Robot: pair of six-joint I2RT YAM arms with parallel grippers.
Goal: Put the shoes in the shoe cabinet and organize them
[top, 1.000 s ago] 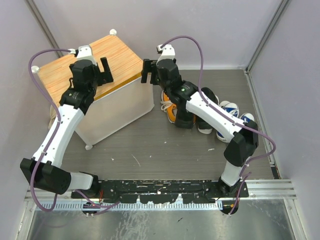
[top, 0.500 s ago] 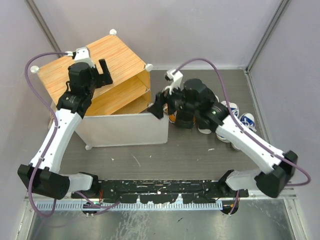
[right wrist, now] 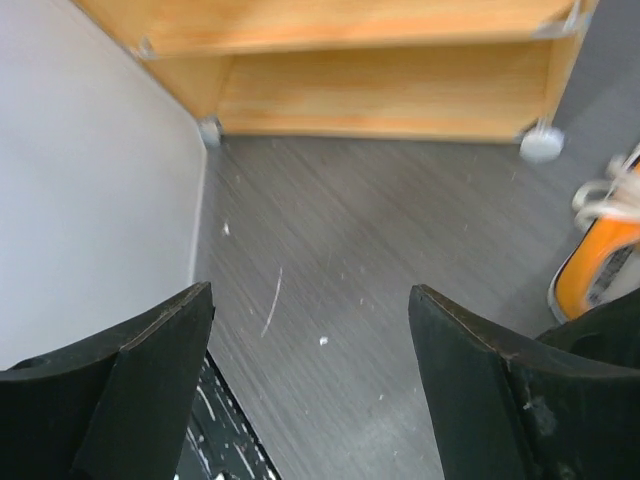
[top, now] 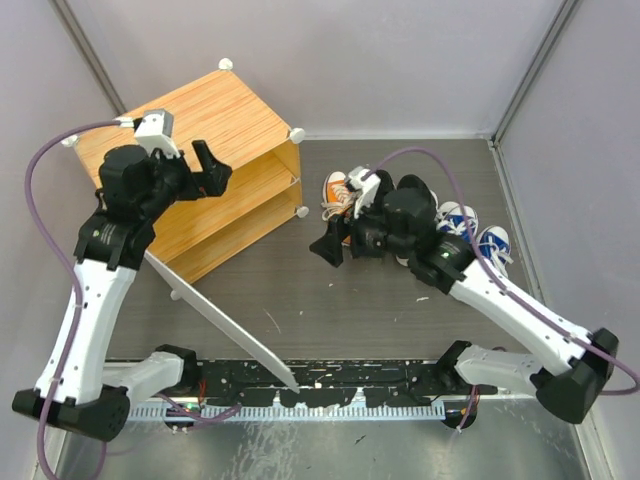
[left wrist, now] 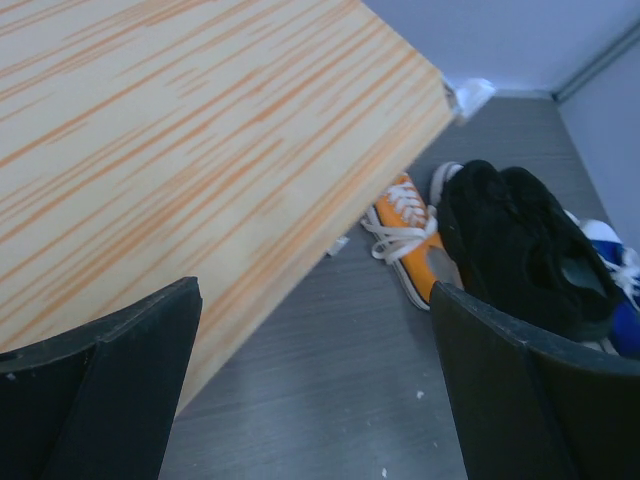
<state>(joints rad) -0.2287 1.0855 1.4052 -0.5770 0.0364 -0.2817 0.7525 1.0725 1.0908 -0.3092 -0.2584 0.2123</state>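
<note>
Where the white door [top: 221, 322] hangs open, shoes [top: 338, 190] cluster beside the cabinet [top: 215, 110]

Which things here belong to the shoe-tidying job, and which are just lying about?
Job: cabinet, its open door, orange shoe, black shoes, blue shoes.
Not part of it: purple cables, metal rail at the near edge.

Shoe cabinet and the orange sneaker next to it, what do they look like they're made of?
Shoe cabinet: probably laminated board or bamboo-look wood, matte, with a striped orange-brown grain on the top and shelves. Its open door is a smooth white panel, maybe plastic. Orange sneaker: seemingly canvas, matte, with white woven laces.
</note>
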